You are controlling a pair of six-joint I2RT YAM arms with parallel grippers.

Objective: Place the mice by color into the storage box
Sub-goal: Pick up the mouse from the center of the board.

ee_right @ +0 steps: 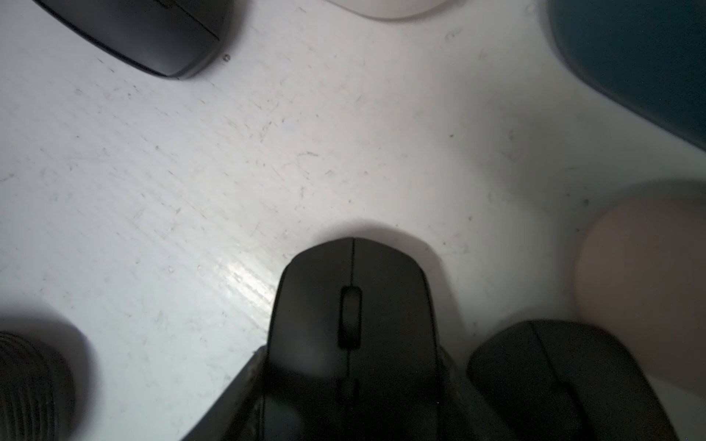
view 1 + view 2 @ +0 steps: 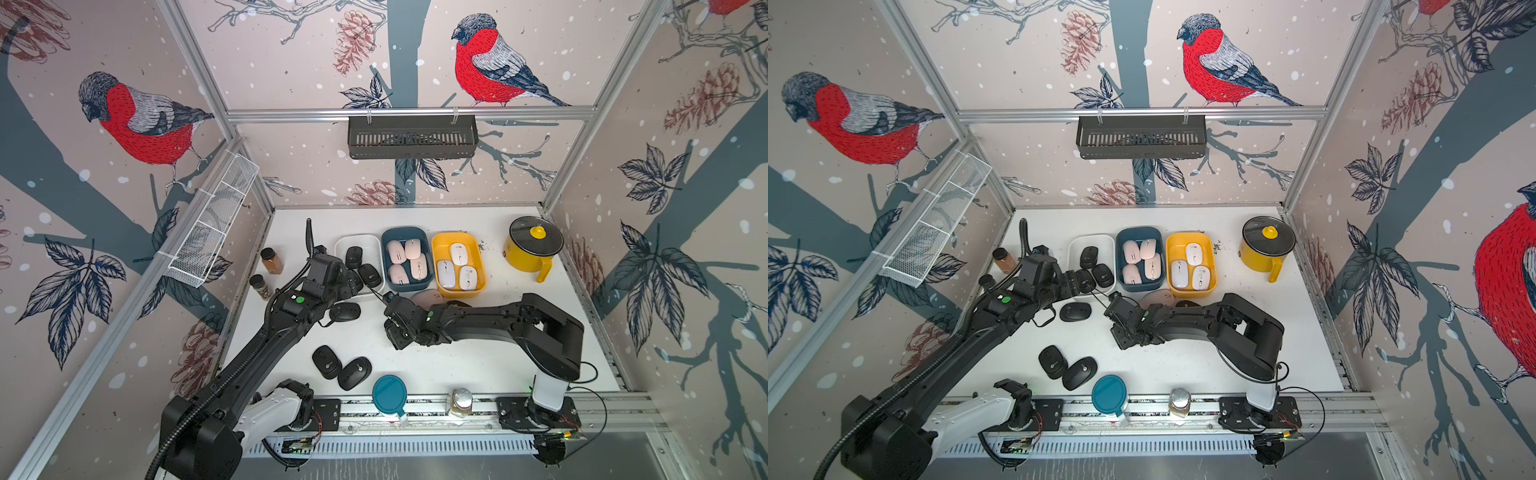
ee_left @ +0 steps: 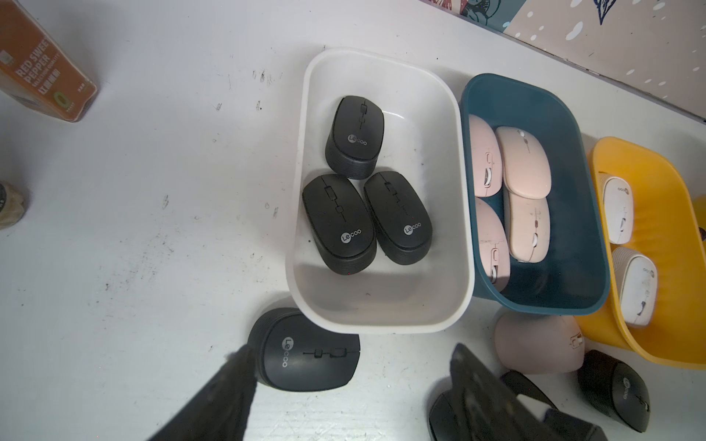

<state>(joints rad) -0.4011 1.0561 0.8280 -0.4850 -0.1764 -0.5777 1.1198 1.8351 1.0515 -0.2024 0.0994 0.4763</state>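
My right jaws are clamped on a black mouse (image 1: 351, 298), one finger against each flank. Whether it has left the worktop (image 3: 153, 229) I cannot tell. It is just off the near end of the white box (image 3: 300, 152), toward the corner where the blue box (image 3: 573, 214) joins it.

My left jaws hang apart and empty above that same near end. A loose black mouse (image 3: 305, 355) lies flat on the worktop below them, just beside the white box's rim.

Inside the white box lie three black mice (image 3: 338, 225), buttons up. The blue box touches the white box's long side and holds four pink mice (image 3: 525, 164). The yellow box (image 3: 649, 172) stands one place farther from the white box and holds three white mice (image 2: 457, 254).

A pink mouse (image 3: 535, 343) rests on the worktop off the blue box's near corner on the yellow-box side. Two more black mice (image 2: 327, 362) lie side by side, well apart from the white box, toward my bases.
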